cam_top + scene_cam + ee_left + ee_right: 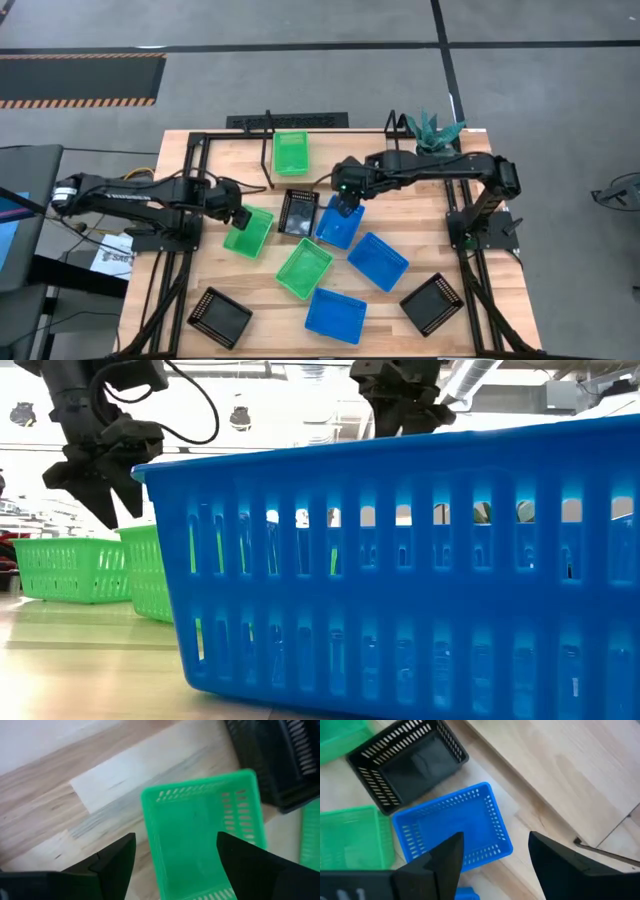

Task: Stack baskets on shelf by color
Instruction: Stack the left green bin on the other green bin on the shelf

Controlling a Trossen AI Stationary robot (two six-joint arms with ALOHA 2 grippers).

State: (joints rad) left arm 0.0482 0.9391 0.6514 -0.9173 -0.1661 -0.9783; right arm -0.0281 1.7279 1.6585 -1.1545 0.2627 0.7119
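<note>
My left gripper (240, 214) hangs open just above a green basket (248, 232) at the table's middle left; its fingers stand either side of that basket's left wall. My right gripper (347, 205) is open above a blue basket (338, 222), which the right wrist view shows beyond the fingers (450, 827). A black basket (298, 212) lies between those two. One green basket (291, 153) sits on the wooden shelf (270, 160) at the far edge. The other baskets lie flat on the table.
Nearer the front lie a green basket (304, 268), two blue baskets (377, 261) (335, 315) and two black ones (219, 318) (432, 304). A potted teal plant (432, 135) stands at the far right corner. The low view is mostly filled by a blue basket (400, 560).
</note>
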